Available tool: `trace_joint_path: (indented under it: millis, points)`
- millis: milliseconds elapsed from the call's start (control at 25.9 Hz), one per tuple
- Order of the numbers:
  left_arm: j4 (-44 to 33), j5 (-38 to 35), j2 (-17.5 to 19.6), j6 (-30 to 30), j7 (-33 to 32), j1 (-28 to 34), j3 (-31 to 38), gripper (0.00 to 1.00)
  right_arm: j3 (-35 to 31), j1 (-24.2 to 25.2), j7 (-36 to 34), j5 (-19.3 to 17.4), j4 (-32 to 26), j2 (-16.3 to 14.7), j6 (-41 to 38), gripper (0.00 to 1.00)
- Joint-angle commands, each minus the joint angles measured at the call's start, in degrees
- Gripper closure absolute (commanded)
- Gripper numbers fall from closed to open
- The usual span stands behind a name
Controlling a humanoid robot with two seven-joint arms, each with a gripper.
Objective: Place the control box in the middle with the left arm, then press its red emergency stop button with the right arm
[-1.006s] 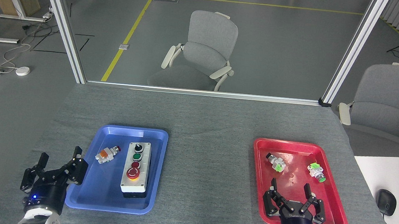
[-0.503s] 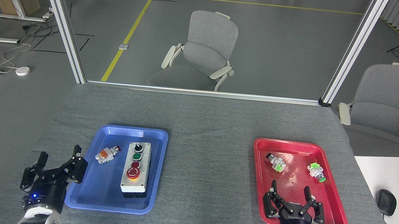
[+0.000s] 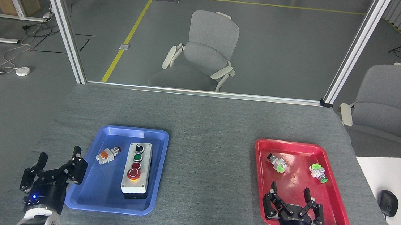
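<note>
The control box (image 3: 136, 168) lies untouched in the blue tray (image 3: 105, 200), its red emergency stop button (image 3: 133, 174) nearest me. The left gripper (image 3: 59, 157), wide open, barely shifts beside the tray; the right gripper (image 3: 289, 191), also open, has barely moved. The middle (image 3: 208, 171) waits bare.
</note>
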Motion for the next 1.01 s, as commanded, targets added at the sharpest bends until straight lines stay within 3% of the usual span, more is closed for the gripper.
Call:
trace_joint_path:
  millis: [0,232,464,696,851,967]
  points:
    - [-0.1,0.0,0.2,0.0,-0.1,-0.4,0.0,0.01,0.0,0.0,0.0,0.0,0.2,0.2,0.1,0.02]
    - [-0.5,0.0,0.1,-1.1,0.0,1.2,-0.2,0.01,0.0,-0.1,0.0,0.0,0.3,0.2,0.1,0.02]
    - [-2.0,0.1,-5.1,-2.1,2.9,3.4,-0.2,0.01,0.1,-0.1,0.0,0.0,0.2,0.1,0.1,0.02]
    - [-1.6,-0.1,-5.1,-2.7,4.3,4.7,-0.3,0.01,0.0,-0.1,0.0,0.0,0.4,0.2,0.1,0.02]
    - [-3.6,-2.1,-4.7,-3.9,4.3,7.5,-2.3,0.01,0.0,-0.1,-0.1,0.0,0.7,0.2,0.2,0.02]
    - [-8.5,-9.5,-4.4,-3.8,4.3,11.6,-2.8,0.01,0.0,-0.1,-0.1,0.1,0.7,0.2,0.2,0.02]
